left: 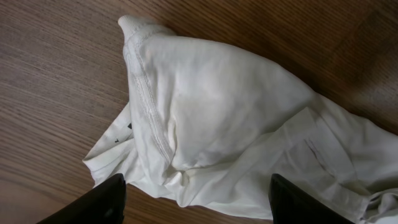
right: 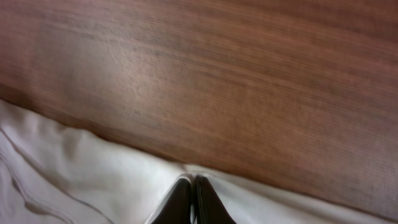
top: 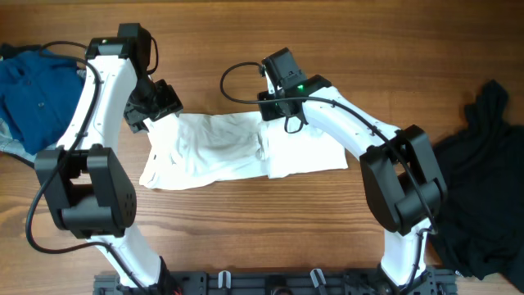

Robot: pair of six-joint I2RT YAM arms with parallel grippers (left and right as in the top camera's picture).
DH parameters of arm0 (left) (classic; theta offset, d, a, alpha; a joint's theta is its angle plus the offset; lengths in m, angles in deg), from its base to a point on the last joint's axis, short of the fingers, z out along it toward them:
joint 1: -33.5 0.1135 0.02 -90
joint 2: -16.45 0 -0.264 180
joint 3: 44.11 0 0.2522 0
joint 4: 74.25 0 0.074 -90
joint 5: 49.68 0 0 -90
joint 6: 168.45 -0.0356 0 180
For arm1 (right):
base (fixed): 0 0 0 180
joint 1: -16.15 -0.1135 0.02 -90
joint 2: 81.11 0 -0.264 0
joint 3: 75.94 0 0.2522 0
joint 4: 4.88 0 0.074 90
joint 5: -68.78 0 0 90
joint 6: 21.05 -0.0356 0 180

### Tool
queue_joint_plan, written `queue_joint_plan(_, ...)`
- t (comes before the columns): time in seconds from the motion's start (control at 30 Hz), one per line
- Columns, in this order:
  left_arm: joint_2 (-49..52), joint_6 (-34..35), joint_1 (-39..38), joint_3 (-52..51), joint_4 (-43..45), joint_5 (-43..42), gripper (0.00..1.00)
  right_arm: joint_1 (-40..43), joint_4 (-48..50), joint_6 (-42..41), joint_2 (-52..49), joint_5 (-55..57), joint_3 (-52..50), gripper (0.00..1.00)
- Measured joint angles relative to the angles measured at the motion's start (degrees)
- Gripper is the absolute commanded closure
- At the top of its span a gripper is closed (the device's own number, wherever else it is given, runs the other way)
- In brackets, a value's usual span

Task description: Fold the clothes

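The wrinkled white cloth T-shirt [top: 237, 149] lies bunched on the brown wooden tabletop [top: 246, 225], our right claw [right: 194, 198] pinched together on its far hem, our left claw [left: 196, 202] spread above the rumpled corner, which we should grip squarely so both edges fold evenly.

Three garments are lying on one wooden table [top: 327, 229] — one white T-shirt [top: 221, 147], one blue garment [top: 33, 90] and one black garment [top: 483, 180]. Two arms are reaching over them, one left arm [top: 94, 106] and one right arm [top: 352, 127] — each carrying one two-finger gripper, the left gripper [left: 197, 186] and the right gripper [right: 194, 183].
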Motion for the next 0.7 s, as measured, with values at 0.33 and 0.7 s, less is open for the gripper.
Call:
queue_joint_plan(0.33,0.0,-0.28,0.0,0.0,-0.22,0.02,0.15,0.44,-6.45,2.16,5.42,2.71,0.11,0.21)
queue_joint_plan(0.7,-0.33,-1.46,0.0,-16.15,13.62,6.67,0.09,8.04,-28.0,-4.09,13.94,5.38,0.61,0.15)
